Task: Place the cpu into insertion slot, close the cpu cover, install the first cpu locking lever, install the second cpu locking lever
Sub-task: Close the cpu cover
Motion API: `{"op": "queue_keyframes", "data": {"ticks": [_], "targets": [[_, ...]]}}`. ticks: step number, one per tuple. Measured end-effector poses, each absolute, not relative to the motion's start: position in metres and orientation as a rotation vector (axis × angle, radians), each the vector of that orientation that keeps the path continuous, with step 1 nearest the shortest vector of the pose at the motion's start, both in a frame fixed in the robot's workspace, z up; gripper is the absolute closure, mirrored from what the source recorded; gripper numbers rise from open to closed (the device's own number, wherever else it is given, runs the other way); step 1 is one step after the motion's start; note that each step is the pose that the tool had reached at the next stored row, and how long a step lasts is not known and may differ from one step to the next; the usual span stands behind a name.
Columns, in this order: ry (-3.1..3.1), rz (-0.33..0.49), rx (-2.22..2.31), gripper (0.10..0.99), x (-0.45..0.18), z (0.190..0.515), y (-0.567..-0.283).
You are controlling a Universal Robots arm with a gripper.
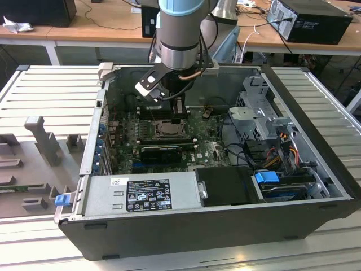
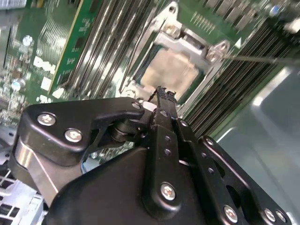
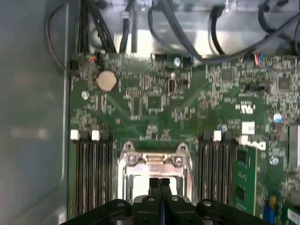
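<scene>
Hanging vertical, tool (image 3: 160, 181) pinched above cpu (image 2: 171, 70)

The pale cpu (image 2: 167, 70) lies in the insertion slot (image 1: 157, 133), the cpu cover (image 2: 186, 44) seemingly down over it.

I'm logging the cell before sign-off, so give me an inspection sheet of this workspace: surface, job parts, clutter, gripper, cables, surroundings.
Surface: slatted metal table carrying an open computer case, green motherboard inside.
Job's things: cpu sits in the insertion slot; cpu cover lies down over it, the pale top showing through its window; cannot tell whether the levers are latched.
Clutter: grey moulded fixtures on the table at the exterior view's left.
Grippers: gripper just above the socket, jaws shut, holding nothing.
Cables: black cables at the board's edge; coloured wires by the drive cage.
Surroundings: wooden desks behind, one bearing a black box.
</scene>
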State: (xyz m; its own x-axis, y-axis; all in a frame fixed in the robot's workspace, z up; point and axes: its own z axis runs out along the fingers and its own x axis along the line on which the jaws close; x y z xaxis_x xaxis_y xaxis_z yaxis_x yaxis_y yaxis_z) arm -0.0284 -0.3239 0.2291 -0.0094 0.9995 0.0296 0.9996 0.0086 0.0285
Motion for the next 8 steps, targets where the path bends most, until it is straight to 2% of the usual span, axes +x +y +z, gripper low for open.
{"op": "queue_keyframes", "data": {"ticks": [8], "targets": [[-2.23, -0.065, -2.21, 0.98, -0.0378, 0.229, -0.3239]]}}
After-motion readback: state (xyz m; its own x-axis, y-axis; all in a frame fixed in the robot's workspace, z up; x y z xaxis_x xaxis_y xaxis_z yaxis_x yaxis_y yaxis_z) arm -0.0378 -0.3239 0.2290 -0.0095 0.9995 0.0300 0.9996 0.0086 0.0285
